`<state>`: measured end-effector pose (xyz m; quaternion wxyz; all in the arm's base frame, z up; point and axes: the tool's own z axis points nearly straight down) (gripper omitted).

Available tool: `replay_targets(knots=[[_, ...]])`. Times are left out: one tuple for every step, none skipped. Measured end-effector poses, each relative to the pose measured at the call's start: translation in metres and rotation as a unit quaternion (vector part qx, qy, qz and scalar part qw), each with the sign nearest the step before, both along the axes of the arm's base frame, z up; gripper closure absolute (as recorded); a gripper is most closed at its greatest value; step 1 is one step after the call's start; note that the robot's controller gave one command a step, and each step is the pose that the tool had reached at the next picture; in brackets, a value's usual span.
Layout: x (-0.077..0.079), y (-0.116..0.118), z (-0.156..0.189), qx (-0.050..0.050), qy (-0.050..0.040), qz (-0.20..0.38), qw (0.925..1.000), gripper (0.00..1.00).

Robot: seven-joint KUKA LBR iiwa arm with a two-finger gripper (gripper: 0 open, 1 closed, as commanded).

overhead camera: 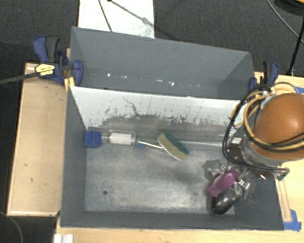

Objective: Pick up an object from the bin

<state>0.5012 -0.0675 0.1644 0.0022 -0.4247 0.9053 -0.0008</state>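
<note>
My gripper is low in the bin's front right corner, under the orange dome of the wrist. A small purple oblong thing lies slanted right at its tip, touching it or just below it. Directly in front of that sits a dark, shiny, rounded thing on the bin floor, partly covered by the gripper. Farther left, along the back wall, lies a dish wand with a blue cap, a clear handle and a yellow-green sponge head.
The dish wand stretches across the back of the floor from left to middle. The right wall and front rim stand close to the gripper. Bare grey floor spreads over the bin's middle and front left.
</note>
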Motion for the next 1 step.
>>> replay_targets(knots=[[0.0096, 0.003, 0.1367, 0.0, -0.0029, -0.017, 0.9998, 1.0]])
